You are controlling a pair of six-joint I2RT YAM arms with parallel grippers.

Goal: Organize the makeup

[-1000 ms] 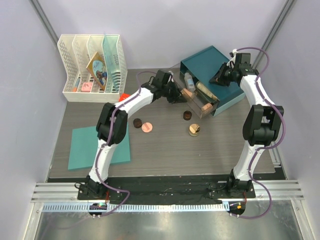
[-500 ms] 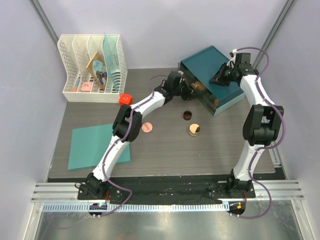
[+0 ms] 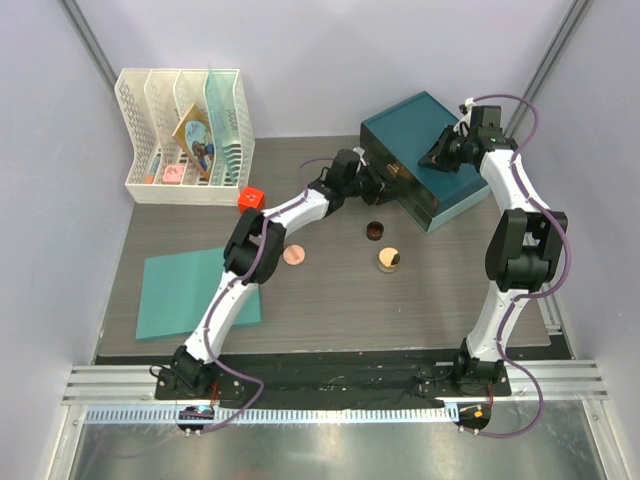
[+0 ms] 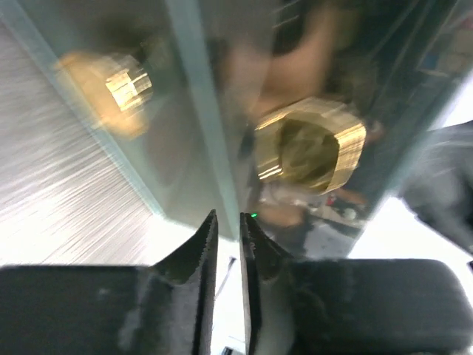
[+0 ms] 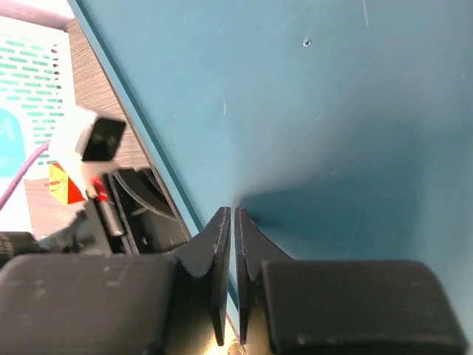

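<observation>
Top external view showed the left gripper (image 3: 372, 181), fingers all but together and holding nothing, right up against the clear drawer (image 4: 155, 177) of the teal box (image 3: 412, 122) at one o'clock on the table (image 3: 450, 290). A gold knob (image 4: 310, 144) glinted on the front of the panel. The right gripper (image 3: 441, 154), likewise closed on nothing, rested on the box top, seemingly bracing it. A dark brown jar (image 3: 375, 230), gold-lidded jar (image 3: 389, 260) and pink compact (image 3: 293, 254) lay loose near the middle, toward seven o'clock from the box. To my eye the drawer wanted a square, steady shove, with the box pinned against sliding.
</observation>
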